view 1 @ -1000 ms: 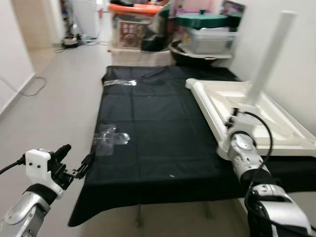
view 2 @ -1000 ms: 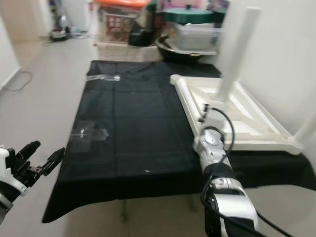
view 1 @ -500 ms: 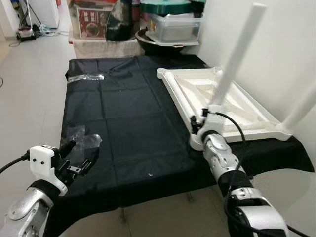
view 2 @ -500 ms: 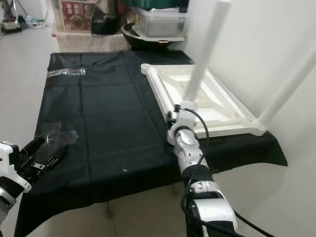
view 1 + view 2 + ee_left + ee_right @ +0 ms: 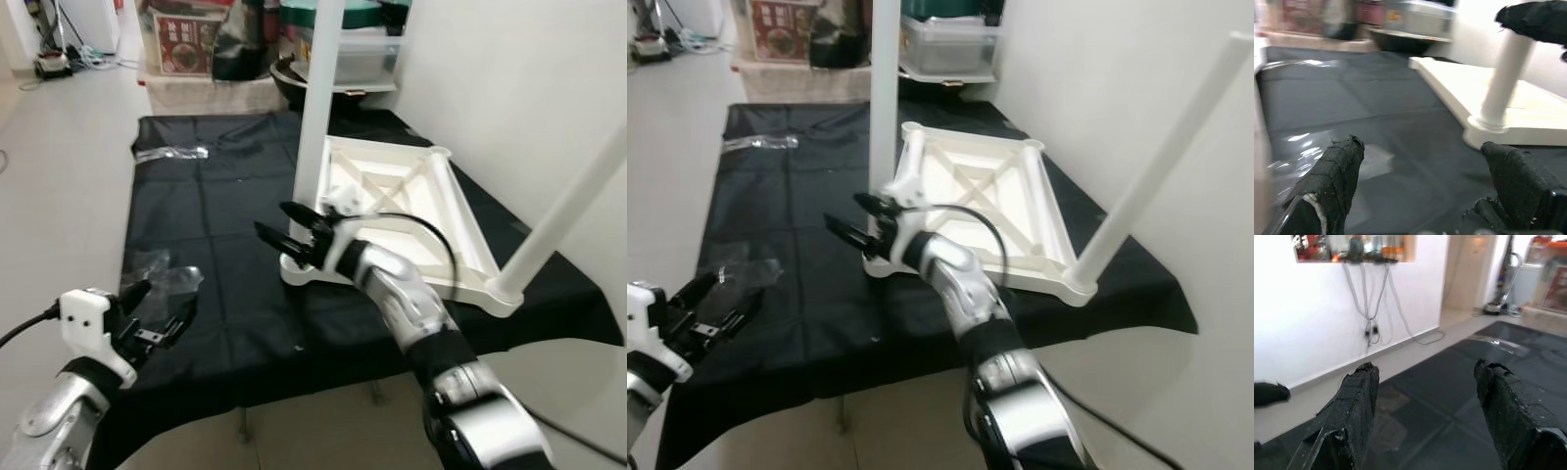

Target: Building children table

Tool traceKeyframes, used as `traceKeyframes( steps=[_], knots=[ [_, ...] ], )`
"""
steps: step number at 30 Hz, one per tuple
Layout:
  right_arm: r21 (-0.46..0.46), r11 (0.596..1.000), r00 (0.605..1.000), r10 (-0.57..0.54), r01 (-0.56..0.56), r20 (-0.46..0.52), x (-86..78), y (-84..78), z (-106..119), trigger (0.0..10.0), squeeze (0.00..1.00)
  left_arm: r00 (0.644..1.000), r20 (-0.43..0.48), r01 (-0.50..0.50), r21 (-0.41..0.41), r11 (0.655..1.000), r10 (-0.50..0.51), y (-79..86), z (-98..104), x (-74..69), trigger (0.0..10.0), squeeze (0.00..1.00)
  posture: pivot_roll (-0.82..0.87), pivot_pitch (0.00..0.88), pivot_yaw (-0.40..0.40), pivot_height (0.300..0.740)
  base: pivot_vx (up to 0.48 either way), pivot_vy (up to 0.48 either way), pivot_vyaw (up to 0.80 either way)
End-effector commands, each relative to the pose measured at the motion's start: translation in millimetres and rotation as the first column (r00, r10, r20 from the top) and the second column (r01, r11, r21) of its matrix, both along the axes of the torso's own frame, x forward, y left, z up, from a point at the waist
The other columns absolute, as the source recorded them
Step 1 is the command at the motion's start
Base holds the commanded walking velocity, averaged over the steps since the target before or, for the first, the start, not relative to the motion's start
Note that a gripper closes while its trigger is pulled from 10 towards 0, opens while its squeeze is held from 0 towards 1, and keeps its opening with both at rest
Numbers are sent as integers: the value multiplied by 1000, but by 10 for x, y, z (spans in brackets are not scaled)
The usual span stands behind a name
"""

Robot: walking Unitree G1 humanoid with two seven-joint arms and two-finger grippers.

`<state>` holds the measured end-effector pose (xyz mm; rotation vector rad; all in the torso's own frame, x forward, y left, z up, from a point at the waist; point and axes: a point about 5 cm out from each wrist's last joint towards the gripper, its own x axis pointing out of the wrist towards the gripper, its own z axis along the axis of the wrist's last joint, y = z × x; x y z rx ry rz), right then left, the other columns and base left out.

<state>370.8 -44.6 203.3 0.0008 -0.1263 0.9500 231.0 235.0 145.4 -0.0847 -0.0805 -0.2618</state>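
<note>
Item: black cloth [image 5: 235, 225], spread over a low platform, bearing all parts. On its wall-side half lay the white tabletop [image 5: 392, 211], underside up, cross-braced frame showing, long axis running away from the robot. Two white legs were fitted: one upright leg [image 5: 315, 117] at the near corner toward the cloth's middle, its top out of frame; one second leg [image 5: 563, 215] at the near corner toward the wall, appearing to lean in the head views. Crumpled clear plastic wrap [image 5: 162, 279] lay near the cloth's left edge, a second clear wrapper [image 5: 171, 153] farther back. Right gripper [image 5: 286, 233] hovered just beside the base of the upright leg, on the side toward the cloth's centre, fingers spread wide and holding nothing; the tabletop lay immediately behind it, so the right arm was much the nearer to the work. Left gripper [image 5: 157, 318] hung low at the cloth's near left corner, parted and empty, well apart from the tabletop, which lay ahead and to its right. Against half a second earlier: the tabletop had turned about, its near end swung toward the cloth's middle, and the right gripper, then at the leg's foot, was clear of it.
</note>
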Motion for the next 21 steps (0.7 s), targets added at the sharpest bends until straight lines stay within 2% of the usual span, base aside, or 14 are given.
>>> traceKeyframes(
  steps=[1, 3, 6, 8, 10, 12, 13, 14, 15, 16, 18, 20, 21],
  knots=[
    [-36, 999, 1000, -19, 19, -13, 23, -30, -80, 10000, 0, 1000, -8, 2, -7, 1000, -2, -18, -38, -2, 10000, 0, 153, 0, -160, 740, 0, 0, 0],
    [-80, 997, 1000, -8, 8, -3, 69, -10, -16, 10000, 0, 1000, -9, -8, -4, 1000, 7, -18, -49, -5, 10000, 0, 166, 0, -172, 740, 0, 0, 0],
    [-77, 996, 999, 39, -39, -5, 64, -25, 50, 10000, 0, 1000, -8, -16, -3, 1000, 16, -17, -53, -11, 10000, 0, 170, 0, -178, 740, 0, 0, 0],
    [-67, 983, 986, 168, -168, -7, -12, -61, 116, 10000, 0, 1000, -6, -26, -4, 1000, 26, -14, -56, -19, 10000, 0, 170, 0, -178, 740, 0, 0, 0],
    [-110, 940, 947, 322, -322, -23, -155, -109, 36, 10000, 0, 1000, -6, -28, -5, 1000, 28, -6, -54, -24, 10000, 0, 161, 0, -173, 740, 0, 0, 0],
    [-209, 871, 894, 446, -444, -43, -297, -201, -139, 10000, 0, 1000, -5, -23, -7, 1000, 23, -5, -52, -22, 10000, 0, 161, 0, -173, 740, 0, 0, 0],
    [-209, 871, 894, 446, -444, -43, -297, -201, -139, 10000, 0, 1000, -5, -23, -7, 1000, 23, -5, -52, -22, 10000, 0, 161, 0, -173, 740, 0, 0, 0],
    [-232, 854, 882, 469, -466, -48, -319, -222, -181, 10000, 0, 1000, -5, -22, -8, 1000, 22, -6, -52, -21, 10000, 0, 161, 0, -173, 740, 0, 0, 0],
    [-404, 807, 899, 423, -430, -113, -294, -438, -434, 10000, 0, 1000, -7, -11, -8, 1000, 11, -1, -50, -10, 10000, 0, 133, 0, -151, 740, 0, 0, 0],
    [-404, 807, 899, 423, -430, -113, -294, -438, -434, 10000, 0, 1000, -7, -11, -8, 1000, 11, -1, -50, -10, 10000, 0, 133, 0, -151, 740, 0, 0, 0],
    [-519, 768, 924, 352, -376, -149, -242, -644, -561, 10000, 0, 1000, -8, -4, -7, 1000, 4, 4, -47, -3, 10000, 0, 126, 0, -149, 740, 0, 0, 0],
    [-519, 768, 924, 352, -376, -149, -242, -644, -561, 10000, 0, 1000, -8, -4, -7, 1000, 4, 4, -47, -3, 10000, 0, 126, 0, -149, 740, 0, 0, 0],
    [-539, 762, 932, 328, -358, -155, -217, -705, -565, 10000, 0, 1000, -8, -4, -7, 1000, 4, 5, -46, -1, 10000, 0, 126, 0, -149, 740, 0, 0, 0]
  ],
)
